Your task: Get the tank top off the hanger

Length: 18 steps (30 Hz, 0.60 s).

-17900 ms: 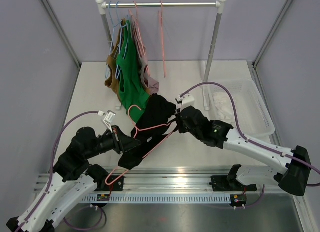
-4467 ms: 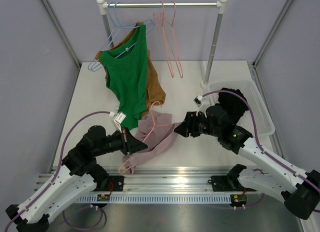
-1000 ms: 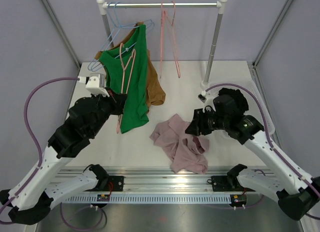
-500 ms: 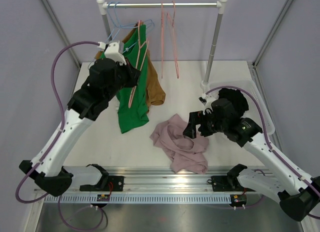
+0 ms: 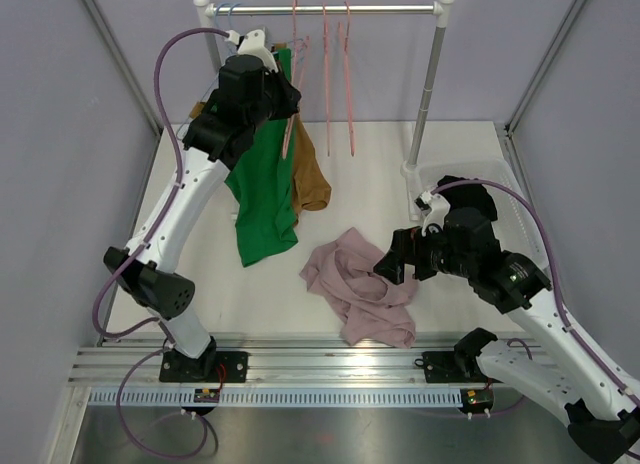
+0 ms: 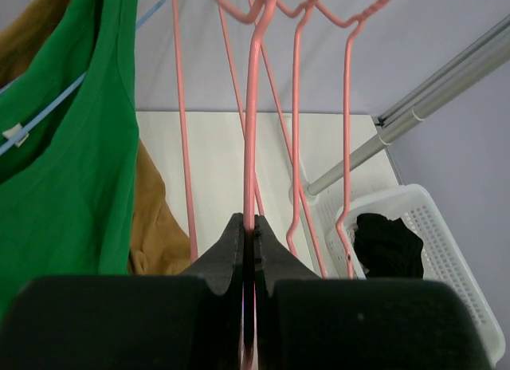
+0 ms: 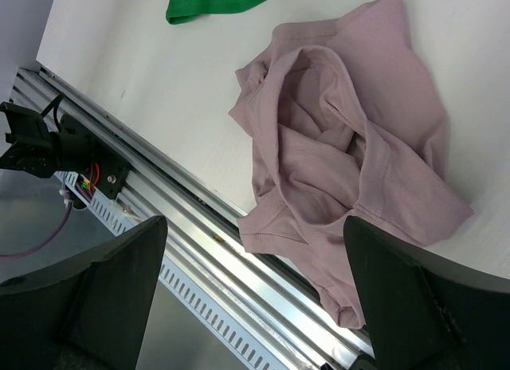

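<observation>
The mauve tank top (image 5: 360,289) lies crumpled on the table near the front rail, off any hanger, and fills the right wrist view (image 7: 343,171). My right gripper (image 5: 392,267) hovers well above its right side, open, with nothing between the fingers (image 7: 255,226). My left gripper (image 5: 288,102) is raised to the clothes rack and shut on a bare pink hanger (image 5: 290,134). In the left wrist view the hanger's wire (image 6: 253,107) runs up from between the closed jaws (image 6: 249,221). Its top reaches the rod (image 5: 380,9); I cannot tell whether it is hooked on.
A green tank top (image 5: 262,184) and a brown garment (image 5: 310,184) hang on blue hangers at the rack's left. Two more bare pink hangers (image 5: 340,74) hang mid-rod. A white basket (image 5: 520,214) holding a black garment (image 5: 470,199) sits at the right.
The left arm has lifted the pink hanger up to the rack rod. The right gripper has opened wide and drawn back slightly to the right; the tank top stays put.
</observation>
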{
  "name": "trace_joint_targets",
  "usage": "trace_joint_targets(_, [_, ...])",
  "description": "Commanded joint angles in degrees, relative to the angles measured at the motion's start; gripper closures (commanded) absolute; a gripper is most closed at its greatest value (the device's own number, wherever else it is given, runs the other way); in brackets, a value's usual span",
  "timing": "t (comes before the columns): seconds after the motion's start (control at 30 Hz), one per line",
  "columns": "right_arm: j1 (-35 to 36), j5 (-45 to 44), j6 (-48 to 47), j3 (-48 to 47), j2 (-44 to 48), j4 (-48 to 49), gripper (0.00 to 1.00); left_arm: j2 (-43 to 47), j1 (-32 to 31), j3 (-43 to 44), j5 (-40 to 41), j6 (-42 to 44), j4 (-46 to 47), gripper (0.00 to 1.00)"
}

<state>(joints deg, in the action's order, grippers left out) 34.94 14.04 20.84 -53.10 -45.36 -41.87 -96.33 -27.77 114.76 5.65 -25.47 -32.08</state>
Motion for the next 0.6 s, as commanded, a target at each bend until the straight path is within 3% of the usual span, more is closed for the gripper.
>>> trace_joint_targets(0.0, [0.5,-0.3,0.3,-0.9,1.0,1.0,0.01,-4.6,0.7,7.7,-2.3,0.6,6.1,1.0])
trace_joint_targets(0.13, [0.5,0.3,0.8,0.9,0.8,2.4,0.0,-8.1,0.8,12.0,-3.9,0.2,6.2,1.0])
trace_joint_targets(0.33, [0.5,1.0,1.5,2.3,-0.2,4.0,0.01,-7.7,0.8,9.1,-4.6,-0.7,6.1,0.99])
trace_joint_targets(0.43, [0.5,0.5,1.7,2.8,-2.2,4.3,0.0,-5.9,0.8,5.4,-5.3,-1.2,7.5,0.77])
trace_joint_targets(0.53, [0.5,0.3,2.2,2.9,-5.8,4.7,0.01,-4.4,0.8,3.5,-7.0,-1.4,6.8,0.63])
trace_joint_targets(0.57, [0.5,0.5,2.3,3.0,-6.7,5.5,0.01,-3.2,0.8,3.4,-7.0,-1.4,6.2,0.51])
